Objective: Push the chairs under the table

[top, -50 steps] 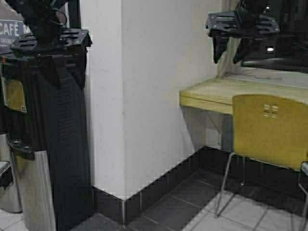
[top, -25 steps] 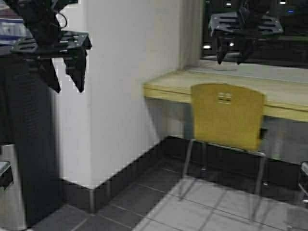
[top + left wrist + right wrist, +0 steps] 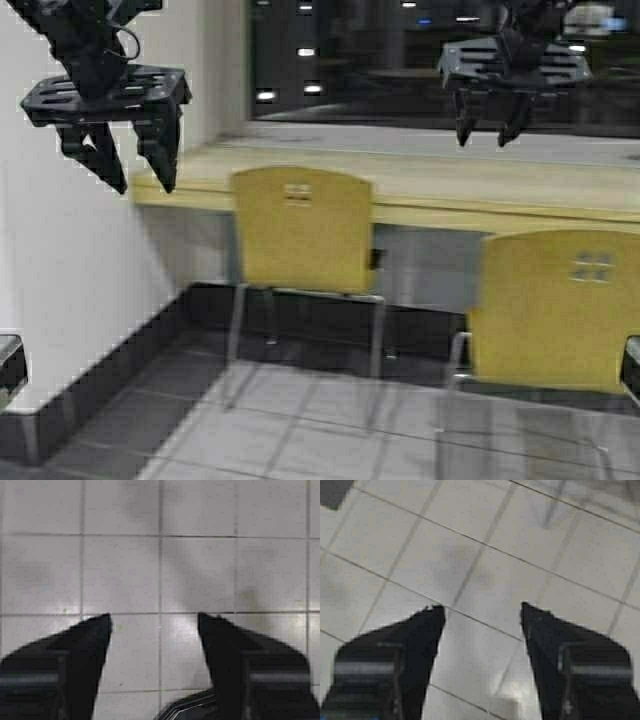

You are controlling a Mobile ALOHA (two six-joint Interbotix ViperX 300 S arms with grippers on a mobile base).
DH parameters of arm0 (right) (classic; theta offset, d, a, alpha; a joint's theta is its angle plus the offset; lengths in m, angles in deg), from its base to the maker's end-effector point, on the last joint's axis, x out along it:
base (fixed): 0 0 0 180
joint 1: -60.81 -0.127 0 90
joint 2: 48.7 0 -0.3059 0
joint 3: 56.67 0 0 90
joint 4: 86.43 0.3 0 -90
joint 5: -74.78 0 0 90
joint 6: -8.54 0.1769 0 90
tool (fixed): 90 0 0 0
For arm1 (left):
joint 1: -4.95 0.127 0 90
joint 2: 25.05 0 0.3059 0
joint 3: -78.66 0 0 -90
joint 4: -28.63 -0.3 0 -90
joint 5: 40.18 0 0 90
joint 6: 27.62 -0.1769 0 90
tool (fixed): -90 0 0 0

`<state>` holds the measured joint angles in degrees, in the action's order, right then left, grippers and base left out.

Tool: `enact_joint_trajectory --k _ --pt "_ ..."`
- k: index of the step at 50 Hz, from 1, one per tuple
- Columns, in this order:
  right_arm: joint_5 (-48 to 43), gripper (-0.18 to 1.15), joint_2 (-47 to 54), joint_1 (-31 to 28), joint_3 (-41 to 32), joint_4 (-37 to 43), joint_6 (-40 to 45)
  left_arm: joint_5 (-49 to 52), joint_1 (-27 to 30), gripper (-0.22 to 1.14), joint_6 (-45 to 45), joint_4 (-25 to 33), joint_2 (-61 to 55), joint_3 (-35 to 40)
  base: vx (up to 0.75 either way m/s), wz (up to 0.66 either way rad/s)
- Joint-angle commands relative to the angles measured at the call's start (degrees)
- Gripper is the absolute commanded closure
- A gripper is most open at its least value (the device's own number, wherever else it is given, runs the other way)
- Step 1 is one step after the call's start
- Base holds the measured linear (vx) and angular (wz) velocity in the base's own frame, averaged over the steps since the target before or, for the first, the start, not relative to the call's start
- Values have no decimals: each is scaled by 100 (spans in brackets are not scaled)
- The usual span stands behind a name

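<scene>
1. The left gripper (image 3: 130, 165) hangs high at the left with its fingers spread apart and nothing between them; the left wrist view shows only bare floor tiles (image 3: 160, 570) under it.
2. The right gripper (image 3: 492, 130) hangs high at the right, fingers likewise apart and empty, over tiles in its own wrist view.
3. Two chairs face the table (image 3: 420, 190), a long pale counter running along the far side below a dark window (image 3: 400, 60).
4. The left chair (image 3: 303, 232) stands with its backrest near the table's front edge, its seat apparently partly beneath the top.
5. The right chair (image 3: 555, 305) stands nearer the robot, pulled well out from the table.
6. The chairs look light: thin moulded plywood on slim chrome legs, stiff in the shell.
7. On smooth tile the legs should slide, though a high shove could tip a chair forward.
8. The best contact is probably the middle of the backrest, pressed squarely so the chair does not swivel.
</scene>
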<state>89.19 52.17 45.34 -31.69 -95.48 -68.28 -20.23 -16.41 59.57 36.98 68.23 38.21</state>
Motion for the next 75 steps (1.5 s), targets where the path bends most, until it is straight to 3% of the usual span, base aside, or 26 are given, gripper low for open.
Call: enact_joint_trajectory --k 1,43,75 --pt "-18 12 -26 -35 -88 -9 -18 -18 26 3 0 0 9 88 -3 -40" --pt "35 12 44 -35 -114 9 9 -9 26 3 18 18 -97 97 5 -32" --pt "62 12 158 -44 -97 97 88 -123 62 3 378 -97 -413 97 21 -12"
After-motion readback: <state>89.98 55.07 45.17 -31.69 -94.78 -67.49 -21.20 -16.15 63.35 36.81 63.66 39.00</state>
